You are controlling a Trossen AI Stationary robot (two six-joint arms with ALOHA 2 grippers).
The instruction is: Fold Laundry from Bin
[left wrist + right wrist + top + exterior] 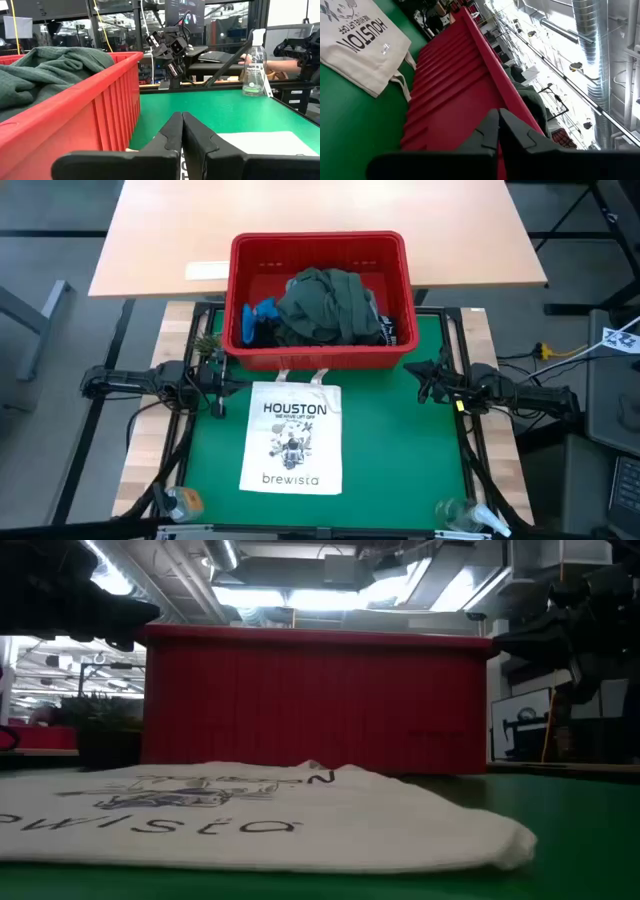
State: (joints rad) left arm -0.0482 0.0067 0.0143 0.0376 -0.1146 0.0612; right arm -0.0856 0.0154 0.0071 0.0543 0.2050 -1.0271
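The red bin (320, 250) stands at the far side of the green mat. In it lie a dark green garment (328, 305), something bright blue (257, 322) at its left end and a dark piece (388, 328) at its right. My left gripper (222, 377) hovers shut by the bin's near left corner, holding nothing; its fingers meet in the left wrist view (181, 131). My right gripper (425, 377) hovers shut by the near right corner, fingers together in the right wrist view (499, 131), beside the bin's wall (455, 90).
A white "HOUSTON brewista" tote bag (293, 438) lies flat on the mat in front of the bin, its handles toward the bin. Spray bottles stand at the near left (180, 502) and near right (470, 515) corners. A wooden table (320, 210) stands behind.
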